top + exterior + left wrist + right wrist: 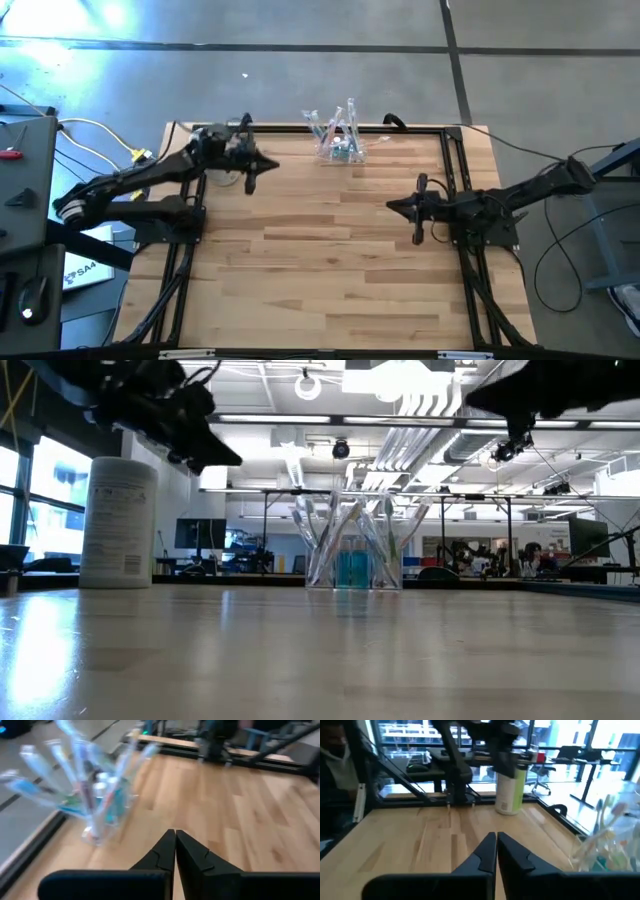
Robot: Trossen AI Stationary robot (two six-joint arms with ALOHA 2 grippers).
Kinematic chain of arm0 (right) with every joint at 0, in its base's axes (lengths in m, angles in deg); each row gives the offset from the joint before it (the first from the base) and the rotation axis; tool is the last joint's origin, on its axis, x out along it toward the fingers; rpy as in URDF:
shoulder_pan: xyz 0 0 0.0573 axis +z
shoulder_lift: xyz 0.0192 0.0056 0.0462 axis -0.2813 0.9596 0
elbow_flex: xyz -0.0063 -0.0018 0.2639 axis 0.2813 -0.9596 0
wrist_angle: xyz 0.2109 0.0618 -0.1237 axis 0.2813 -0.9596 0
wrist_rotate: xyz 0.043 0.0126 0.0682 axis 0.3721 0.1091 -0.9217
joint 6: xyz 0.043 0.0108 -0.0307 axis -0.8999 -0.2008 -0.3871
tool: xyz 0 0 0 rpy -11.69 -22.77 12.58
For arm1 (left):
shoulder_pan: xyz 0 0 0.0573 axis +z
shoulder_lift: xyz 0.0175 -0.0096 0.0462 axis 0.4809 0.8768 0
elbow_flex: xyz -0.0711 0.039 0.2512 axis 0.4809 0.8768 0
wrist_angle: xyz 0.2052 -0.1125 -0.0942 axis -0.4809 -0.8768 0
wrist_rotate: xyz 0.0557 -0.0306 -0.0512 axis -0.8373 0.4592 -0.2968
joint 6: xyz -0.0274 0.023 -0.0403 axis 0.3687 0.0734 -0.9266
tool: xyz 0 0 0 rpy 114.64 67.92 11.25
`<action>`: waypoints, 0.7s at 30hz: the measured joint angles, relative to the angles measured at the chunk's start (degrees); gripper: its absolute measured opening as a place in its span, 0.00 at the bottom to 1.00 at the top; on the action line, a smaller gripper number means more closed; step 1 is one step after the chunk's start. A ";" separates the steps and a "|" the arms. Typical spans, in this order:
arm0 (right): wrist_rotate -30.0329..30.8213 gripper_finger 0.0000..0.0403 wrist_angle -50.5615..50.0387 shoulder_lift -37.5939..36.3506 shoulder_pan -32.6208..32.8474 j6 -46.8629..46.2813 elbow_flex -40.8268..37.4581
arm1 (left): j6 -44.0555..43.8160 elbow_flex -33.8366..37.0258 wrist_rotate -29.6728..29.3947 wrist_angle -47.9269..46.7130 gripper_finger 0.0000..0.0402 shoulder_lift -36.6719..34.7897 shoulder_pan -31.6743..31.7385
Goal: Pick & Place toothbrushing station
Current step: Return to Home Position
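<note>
Both left claw (272, 165) and right claw (393, 206) hang closed; toothbrushing station (340, 150) stands upright.

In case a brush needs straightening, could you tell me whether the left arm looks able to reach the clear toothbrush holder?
Probably yes: the left gripper, shut, hangs near the holder, with only bare table between them; it would need to open first.

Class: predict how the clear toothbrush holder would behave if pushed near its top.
It might well tip rather than slide: the toothbrushes lean out well above the holder, so weight sits high. It looks light, being thin clear plastic. Its smooth walls may be slippery to grip.
</note>
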State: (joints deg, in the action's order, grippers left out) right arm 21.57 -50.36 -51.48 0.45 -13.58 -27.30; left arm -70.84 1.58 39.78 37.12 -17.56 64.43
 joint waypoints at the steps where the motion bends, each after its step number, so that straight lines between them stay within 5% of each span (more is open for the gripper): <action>1: -0.03 0.02 1.00 0.27 -0.67 -0.67 -0.94 | -0.16 1.85 0.16 0.88 0.03 -1.85 -0.86; 13: 0.52 0.01 5.67 0.29 -3.34 -4.31 -8.25 | -3.66 15.62 0.25 3.15 0.00 -26.03 -10.92; 21: 0.68 0.00 17.67 0.06 -3.34 -4.05 -17.63 | -7.51 21.97 -0.37 2.76 0.00 -36.85 -15.67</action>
State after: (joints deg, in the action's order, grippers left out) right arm 22.25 -32.69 -51.42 -2.88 -17.63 -44.93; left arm -78.35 23.56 39.41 39.88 -54.41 48.76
